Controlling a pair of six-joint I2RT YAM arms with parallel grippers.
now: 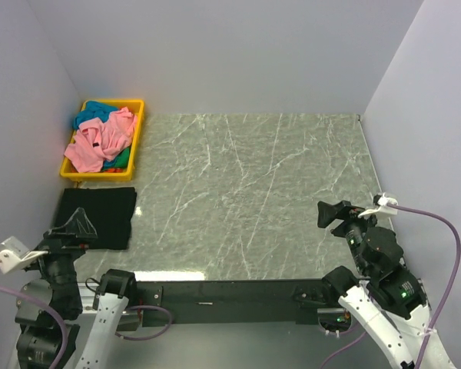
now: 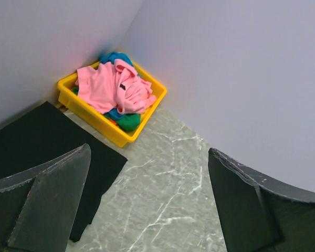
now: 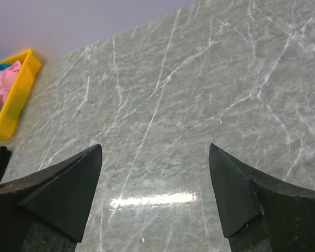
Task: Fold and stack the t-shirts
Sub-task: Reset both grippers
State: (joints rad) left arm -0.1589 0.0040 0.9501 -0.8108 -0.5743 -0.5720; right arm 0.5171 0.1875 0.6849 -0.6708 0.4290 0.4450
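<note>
Since the black t-shirt (image 1: 96, 217) lies neat and flat near the left gripper (image 1: 75, 224), the pink t-shirt (image 1: 100, 142) looks next; it sits on the teal t-shirt (image 1: 98, 109) in the yellow bin (image 1: 138, 134). That gripper and the right gripper (image 1: 339, 213) are wide open, holding nothing. Pinch only pink cloth near an edge and lift slowly.

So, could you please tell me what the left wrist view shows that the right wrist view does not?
Only the left wrist: the open left gripper, the whole yellow plastic bin, and a green garment beside the crumpled pink t-shirt. Only the right wrist: the open right gripper and a glare strip. Both: grey marbled tabletop, bin, pink t-shirt, teal t-shirt.
</note>
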